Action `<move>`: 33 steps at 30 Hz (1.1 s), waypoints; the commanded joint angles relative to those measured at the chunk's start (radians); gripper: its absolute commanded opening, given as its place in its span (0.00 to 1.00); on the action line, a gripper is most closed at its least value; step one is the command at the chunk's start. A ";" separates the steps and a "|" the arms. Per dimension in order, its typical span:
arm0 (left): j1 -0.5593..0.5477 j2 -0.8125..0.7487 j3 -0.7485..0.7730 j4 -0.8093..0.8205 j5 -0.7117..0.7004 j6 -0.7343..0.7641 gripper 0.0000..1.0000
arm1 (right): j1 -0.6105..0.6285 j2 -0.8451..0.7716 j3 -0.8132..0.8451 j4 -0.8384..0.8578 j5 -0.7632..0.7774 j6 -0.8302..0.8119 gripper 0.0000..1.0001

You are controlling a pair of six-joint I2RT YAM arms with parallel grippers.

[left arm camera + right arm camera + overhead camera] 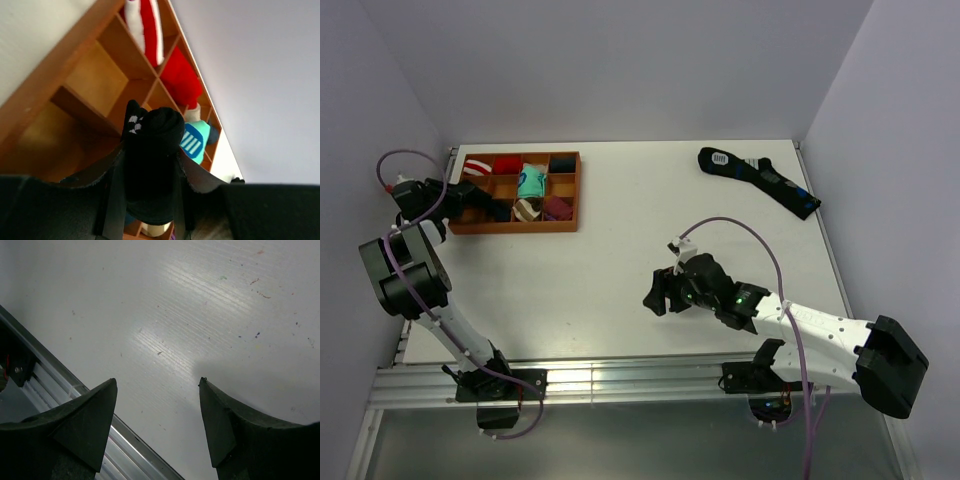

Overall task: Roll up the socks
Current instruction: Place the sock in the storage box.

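Note:
My left gripper (472,192) is over the left end of the wooden divided tray (515,228). In the left wrist view it (150,152) is shut on a rolled black sock (150,175) with small white marks, held above the tray's compartments (85,75). A flat dark sock pair with blue and white marks (758,180) lies at the far right of the table. My right gripper (660,293) is open and empty, low over bare white table (165,330) near the front edge.
The tray holds several rolled socks: red-and-white (145,25), red (180,80), teal with stripes (195,142), plus dark blue (563,163), brown-white (526,209) and purple (556,208). A metal rail (55,385) runs along the table's near edge. Walls close in left and right.

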 commanded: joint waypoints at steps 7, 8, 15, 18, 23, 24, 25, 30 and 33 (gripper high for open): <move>0.023 0.042 0.058 -0.085 -0.059 0.058 0.00 | -0.003 0.008 0.012 0.040 -0.009 -0.025 0.73; 0.023 0.047 0.075 -0.113 -0.065 0.069 0.00 | -0.003 0.007 0.010 0.040 -0.011 -0.025 0.73; 0.028 0.064 0.113 -0.220 -0.146 0.112 0.00 | -0.003 0.002 0.010 0.040 -0.023 -0.027 0.73; 0.029 0.070 0.143 -0.289 -0.204 0.141 0.00 | -0.001 0.002 0.010 0.040 -0.029 -0.030 0.73; 0.029 0.110 0.235 -0.455 -0.282 0.204 0.00 | -0.003 -0.001 0.010 0.040 -0.029 -0.033 0.73; 0.029 0.125 0.247 -0.478 -0.295 0.213 0.00 | -0.003 0.001 0.010 0.040 -0.029 -0.033 0.73; 0.029 0.130 0.265 -0.493 -0.319 0.227 0.00 | -0.001 -0.001 0.012 0.040 -0.029 -0.032 0.73; 0.028 0.163 0.296 -0.596 -0.391 0.254 0.00 | -0.003 0.007 0.016 0.040 -0.034 -0.033 0.73; 0.022 0.197 0.324 -0.657 -0.436 0.255 0.00 | -0.001 0.010 0.018 0.042 -0.034 -0.033 0.73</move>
